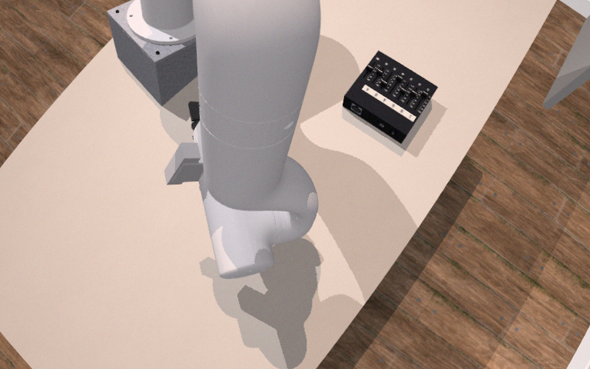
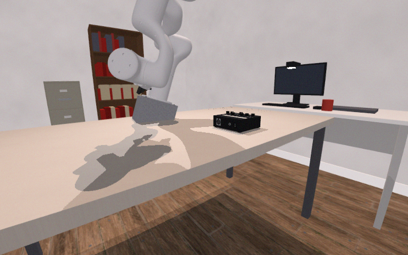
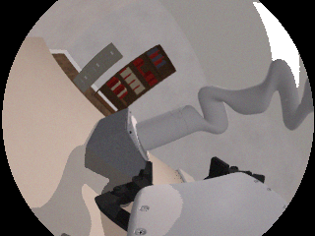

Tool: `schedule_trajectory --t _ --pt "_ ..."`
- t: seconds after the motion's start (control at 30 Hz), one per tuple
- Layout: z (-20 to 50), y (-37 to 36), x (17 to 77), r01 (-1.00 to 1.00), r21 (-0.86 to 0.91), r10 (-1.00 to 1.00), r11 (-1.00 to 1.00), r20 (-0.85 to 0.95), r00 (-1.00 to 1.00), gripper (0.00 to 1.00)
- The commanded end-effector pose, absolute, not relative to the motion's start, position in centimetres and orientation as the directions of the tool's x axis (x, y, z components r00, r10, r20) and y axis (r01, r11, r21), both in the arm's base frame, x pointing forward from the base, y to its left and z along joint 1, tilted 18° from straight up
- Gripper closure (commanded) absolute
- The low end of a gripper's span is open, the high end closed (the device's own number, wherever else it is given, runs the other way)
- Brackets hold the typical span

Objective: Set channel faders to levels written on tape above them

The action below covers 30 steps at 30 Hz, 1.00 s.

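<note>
One black box-shaped lighting desk (image 1: 390, 96) lies well apart from tool (image 1: 193, 117), across beige tabletop (image 1: 87, 226); fader row runs diagonally. Tool released, empty.

An office: a dark wooden bookshelf (image 2: 91, 71) lined with red, blue and cream binders stands against a pale grey wall beside a grey filing cabinet (image 2: 64, 102). A white side desk (image 2: 388, 115) carries a black monitor (image 2: 299, 78), a keyboard (image 2: 285, 104) and a red mug (image 2: 327, 104), above wood plank flooring (image 2: 264, 192)
</note>
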<state>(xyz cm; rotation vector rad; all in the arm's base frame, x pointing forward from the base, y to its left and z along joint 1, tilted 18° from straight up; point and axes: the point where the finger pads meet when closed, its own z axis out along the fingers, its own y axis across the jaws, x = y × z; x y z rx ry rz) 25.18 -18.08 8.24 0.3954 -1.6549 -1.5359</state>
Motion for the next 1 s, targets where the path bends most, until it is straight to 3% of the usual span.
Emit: schedule_trajectory --t 0.0,0.47,0.6,0.67,0.7,0.87,0.97 --pt "7.9 -14.7 28.5 0.072 0.966 -0.691 0.247 0.228 -0.686 0.0" --pt "7.8 -6.3 37.4 -0.497 0.812 -0.748 0.306 -0.118 -0.653 0.0" --pt "8.5 -2.9 41.2 -0.676 0.674 -0.792 0.297 -0.222 -0.569 0.0" --pt "8.5 -2.9 41.2 -0.676 0.674 -0.792 0.297 -0.222 -0.569 0.0" --pt "9.1 -1.3 42.9 -0.764 0.58 -0.818 0.284 -0.269 -0.509 0.0" --pt "9.8 0.2 44.5 -0.842 0.47 -0.845 0.265 -0.307 -0.438 0.0" --pt "11.3 2.8 47.2 -0.927 0.302 -0.884 0.225 -0.338 -0.324 0.0"
